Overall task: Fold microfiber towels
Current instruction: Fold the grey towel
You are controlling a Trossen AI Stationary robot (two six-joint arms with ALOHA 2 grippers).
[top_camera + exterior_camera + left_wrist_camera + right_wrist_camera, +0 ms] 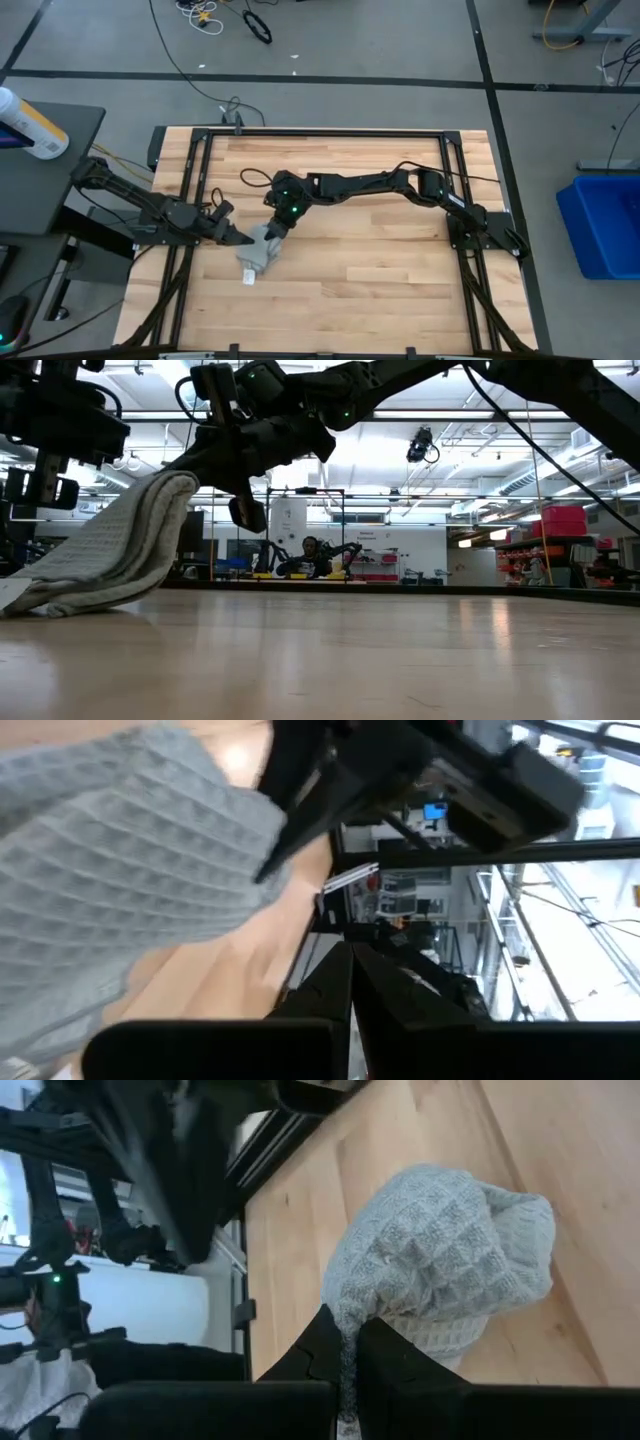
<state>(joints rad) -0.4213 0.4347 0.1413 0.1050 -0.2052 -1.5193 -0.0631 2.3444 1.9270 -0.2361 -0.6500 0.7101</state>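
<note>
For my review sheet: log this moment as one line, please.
towel: bunched, one edge lifted off table | right gripper: shut on towel, holding it up | left gripper: shut, beside towel, not holding | fold: not done

Left arm: reaches in from the 9 o'clock edge of the surface point(400, 290), forearm low and angled toward 4 o'clock.
Left claw point(240, 240): fingers point(335, 985) pressed together with no gap, tips pointing toward the centre, just at the 9 o'clock side of the towel point(260, 252).
Right arm: stretched from its base at 3 o'clock across the middle, elbow bent near 1 o'clock, wrist tipped downward.
Right claw point(274, 228): 2 fingers point(385, 1355) pinched on a fold of the towel, holding that edge lifted above the surface.
</note>
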